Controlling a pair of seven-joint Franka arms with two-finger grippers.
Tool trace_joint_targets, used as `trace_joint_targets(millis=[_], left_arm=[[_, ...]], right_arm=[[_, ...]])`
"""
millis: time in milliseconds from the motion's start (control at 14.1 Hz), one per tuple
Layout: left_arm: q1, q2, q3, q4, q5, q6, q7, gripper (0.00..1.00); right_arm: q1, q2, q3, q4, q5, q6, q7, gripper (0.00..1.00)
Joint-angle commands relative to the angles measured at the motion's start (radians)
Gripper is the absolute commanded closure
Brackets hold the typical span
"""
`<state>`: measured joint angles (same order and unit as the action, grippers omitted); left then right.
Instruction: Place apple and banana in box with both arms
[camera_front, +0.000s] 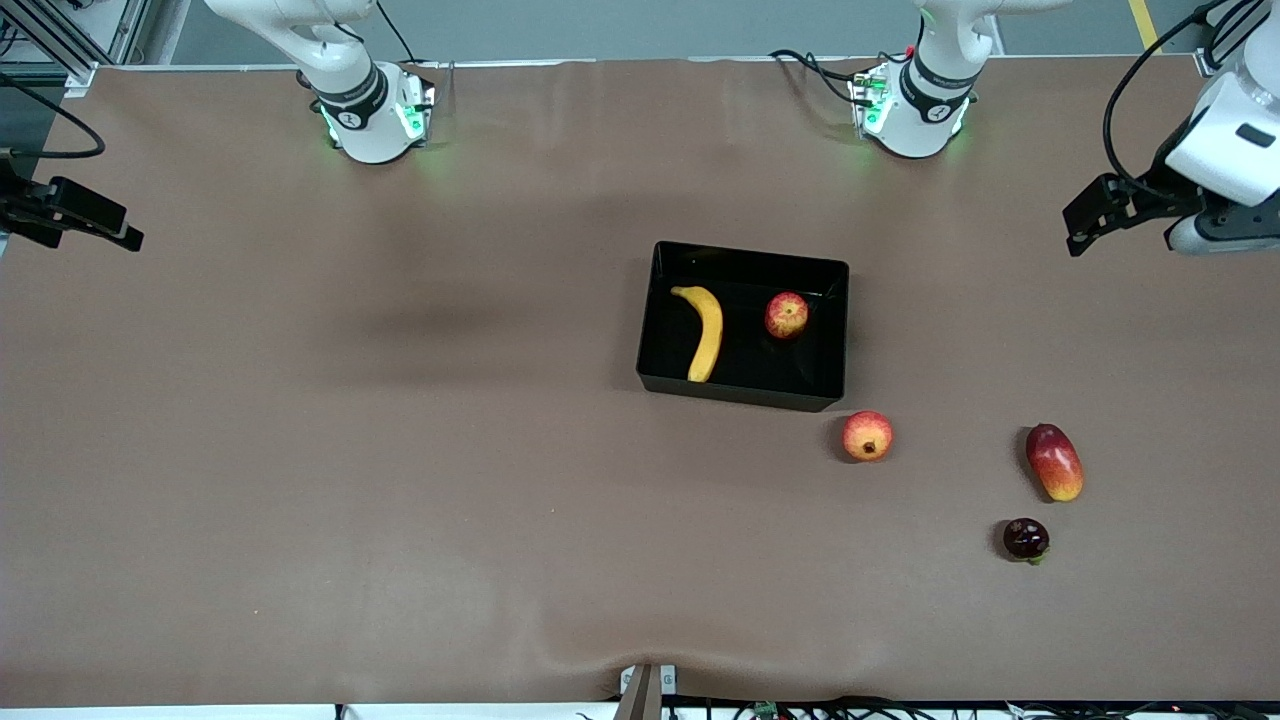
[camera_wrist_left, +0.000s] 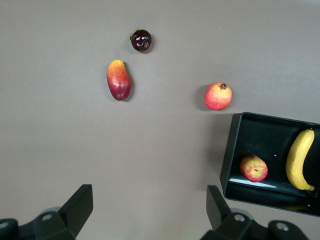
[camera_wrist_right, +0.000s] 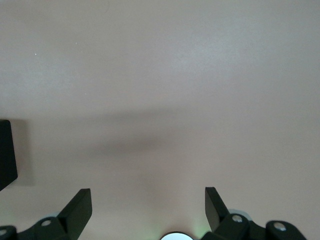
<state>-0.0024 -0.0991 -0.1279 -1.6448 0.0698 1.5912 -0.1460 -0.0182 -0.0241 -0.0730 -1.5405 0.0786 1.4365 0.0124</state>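
Jaws stand wide and empty on both the left gripper (camera_wrist_left: 147, 210) and right gripper (camera_wrist_right: 148, 210), each raised over bare desk (camera_front: 400, 480) at its own end. Banana (camera_front: 703, 331) and apple (camera_front: 787, 315) lie apart inside the box (camera_front: 740, 390).

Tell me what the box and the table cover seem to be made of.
The box looks like glossy black plastic: its walls and floor catch bright reflections in the left wrist view. The table cover looks like matte brown paper or thin sheet; which one is unclear.
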Motion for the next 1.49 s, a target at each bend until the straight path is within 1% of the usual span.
trace_joint_targets(millis=[0, 142, 426, 568, 1420], left_arm=[[-0.001, -0.021, 0.011, -0.012, -0.042, -0.008, 0.017, 0.0], [0.001, -0.011, 0.011, 0.011, -0.045, -0.016, 0.017, 0.0], [-0.001, -0.001, 0.01, 0.019, -0.057, -0.019, 0.016, 0.0], [-0.001, 0.001, 0.01, 0.019, -0.057, -0.027, 0.016, 0.0], [-0.005, 0.019, 0.007, 0.025, -0.057, -0.056, 0.017, 0.0]], right_arm=[[-0.012, -0.033, 0.007, -0.033, 0.003, 0.012, 0.0, 0.0], [-0.011, -0.033, 0.007, -0.033, 0.003, 0.013, -0.002, 0.0], [-0.008, -0.031, 0.009, -0.033, -0.006, 0.022, -0.002, 0.0], [0.007, -0.031, 0.012, -0.033, -0.058, 0.038, -0.002, 0.0], [0.008, -0.03, 0.012, -0.036, -0.06, 0.044, 0.0, 0.0]])
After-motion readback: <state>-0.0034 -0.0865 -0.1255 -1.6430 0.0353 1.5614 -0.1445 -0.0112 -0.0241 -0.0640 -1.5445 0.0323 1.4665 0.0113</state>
